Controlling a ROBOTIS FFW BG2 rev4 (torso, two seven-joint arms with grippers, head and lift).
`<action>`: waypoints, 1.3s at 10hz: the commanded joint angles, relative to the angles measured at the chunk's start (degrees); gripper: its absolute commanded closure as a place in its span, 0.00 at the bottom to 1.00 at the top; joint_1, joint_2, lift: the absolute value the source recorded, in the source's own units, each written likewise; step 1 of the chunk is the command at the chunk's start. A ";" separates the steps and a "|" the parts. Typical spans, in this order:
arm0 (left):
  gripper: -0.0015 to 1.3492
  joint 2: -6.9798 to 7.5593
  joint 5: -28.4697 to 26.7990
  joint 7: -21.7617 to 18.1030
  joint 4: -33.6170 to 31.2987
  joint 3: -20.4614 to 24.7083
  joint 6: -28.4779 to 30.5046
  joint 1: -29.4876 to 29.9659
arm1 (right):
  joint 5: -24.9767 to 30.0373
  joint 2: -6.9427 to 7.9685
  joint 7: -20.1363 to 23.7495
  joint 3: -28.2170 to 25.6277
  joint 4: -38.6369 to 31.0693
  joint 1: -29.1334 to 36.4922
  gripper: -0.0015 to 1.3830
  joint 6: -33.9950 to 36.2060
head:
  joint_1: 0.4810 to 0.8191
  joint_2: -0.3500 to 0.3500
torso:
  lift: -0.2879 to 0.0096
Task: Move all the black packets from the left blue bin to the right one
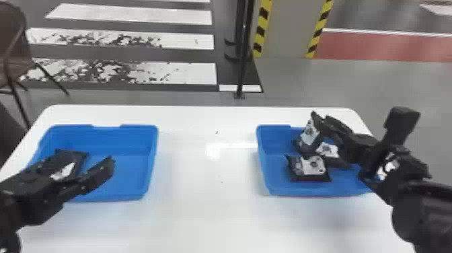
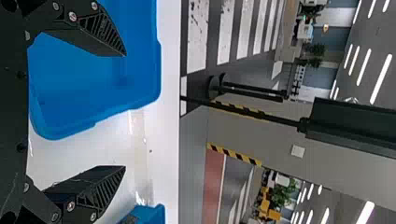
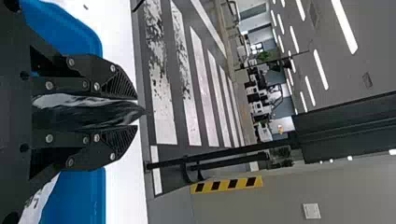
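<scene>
Nearest the camera is the robot's black, jointed right arm [image 1: 422, 210], entering the head view at the lower right and extending over the right bin [image 1: 274, 171], a shallow, rectangular container of blue plastic. Its black, flat-fingered right gripper [image 1: 323, 127] is closed on a black packet with a white label [image 1: 308, 133]; in the right wrist view the packet lies pinched between the two fingers. The held packet is tilted, above the right bin. Two other packets lie in that bin: a black packet with a white, dark-printed label [image 1: 310, 168] in front, and a partly hidden black packet, also white-labelled [image 1: 329, 149], behind it. The labels bear round dark marks, their lettering too small to read.

The black left gripper [image 1: 91, 161] is over the left bin [image 1: 146, 175], likewise of blue plastic, with its fingers spread well apart and nothing between them, as the left wrist view confirms. Beneath it, in the left bin, lies a black packet with a white label patch [image 1: 80, 156], partly covered by a finger.

Both bins stand well apart on a white, round-cornered table [image 1: 208, 175]. Beyond it are a brown chair [image 1: 15, 50], a black pole [image 1: 242, 57] and a grey column edged with yellow-and-black stripes [image 1: 286, 30].
</scene>
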 commanded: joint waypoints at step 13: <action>0.14 2.19 -18.67 9.05 28.09 -0.78 12.56 -23.56 | 2.95 4.52 -5.17 8.20 -34.65 34.70 0.11 -8.14 | 0.63 0.87 | 0.50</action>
